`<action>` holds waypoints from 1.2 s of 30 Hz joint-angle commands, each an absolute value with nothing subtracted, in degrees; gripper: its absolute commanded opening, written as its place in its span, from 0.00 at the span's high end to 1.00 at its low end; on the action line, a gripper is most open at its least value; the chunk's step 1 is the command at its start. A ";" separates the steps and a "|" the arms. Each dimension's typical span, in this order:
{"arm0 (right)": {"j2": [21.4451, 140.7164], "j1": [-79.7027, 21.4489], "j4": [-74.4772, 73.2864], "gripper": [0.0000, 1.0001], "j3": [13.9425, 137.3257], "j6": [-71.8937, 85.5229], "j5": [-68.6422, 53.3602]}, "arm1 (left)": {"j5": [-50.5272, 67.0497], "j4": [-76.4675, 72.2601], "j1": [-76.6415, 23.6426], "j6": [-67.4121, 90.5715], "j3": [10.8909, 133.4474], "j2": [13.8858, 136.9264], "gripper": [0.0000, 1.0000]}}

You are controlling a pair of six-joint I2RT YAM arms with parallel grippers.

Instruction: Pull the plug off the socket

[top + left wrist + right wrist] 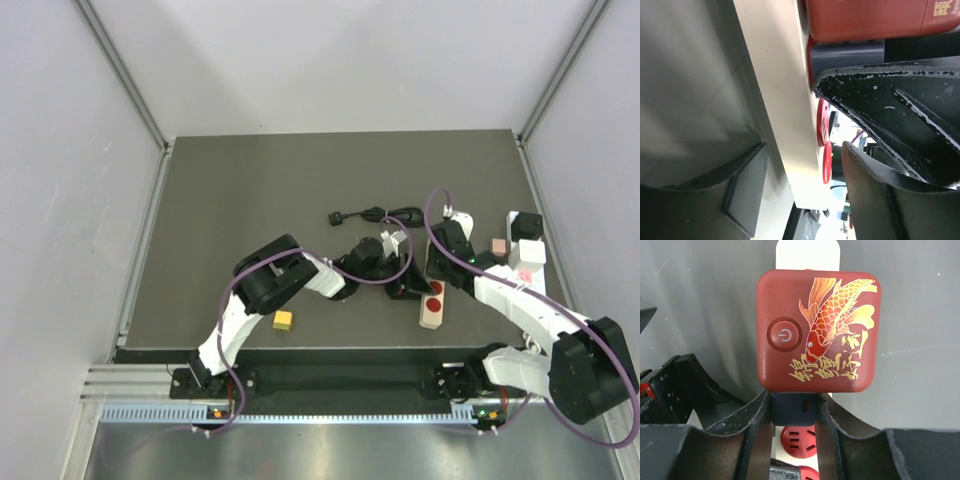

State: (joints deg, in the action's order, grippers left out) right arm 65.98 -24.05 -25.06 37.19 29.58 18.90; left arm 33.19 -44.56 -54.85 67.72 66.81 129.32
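Note:
A cream power strip (431, 312) with red sockets lies on the dark mat. In the right wrist view the plug, a red block with a gold koi print (818, 330) and a dark blue end (792, 407), sits on the strip (807, 247) above a free red socket (799, 438). My right gripper (792, 402) is shut on the dark blue end, and it also shows in the top view (440, 265). My left gripper (404, 284) straddles the strip's near end (785, 100). Its jaws are open, with a thin gap between one finger (875, 195) and the socket face.
A black cable with connectors (372, 213) lies behind the strip. A yellow block (283, 319) sits near the front left. A pink block (495, 245) and white and black blocks (526, 250) stand at the right edge.

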 commanded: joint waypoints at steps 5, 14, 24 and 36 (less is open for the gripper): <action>62.23 -23.12 -18.81 1.00 35.60 33.74 18.81 | 32.08 -55.63 -54.93 76.38 63.11 133.06 0.45; 61.44 -23.20 -17.58 1.00 34.63 35.24 19.60 | 31.99 -53.43 -55.20 76.46 63.37 133.33 0.50; 61.52 -23.20 -16.18 1.00 34.28 36.74 19.25 | 33.13 -58.36 -55.64 80.33 63.54 136.05 0.52; 58.37 -23.38 -14.33 1.00 33.31 35.25 18.11 | 27.25 -42.65 -55.11 79.99 64.07 135.26 1.00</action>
State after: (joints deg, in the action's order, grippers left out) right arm 62.83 -23.77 -21.28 32.47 35.73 17.98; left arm 32.99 -56.14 -55.33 81.01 64.42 134.37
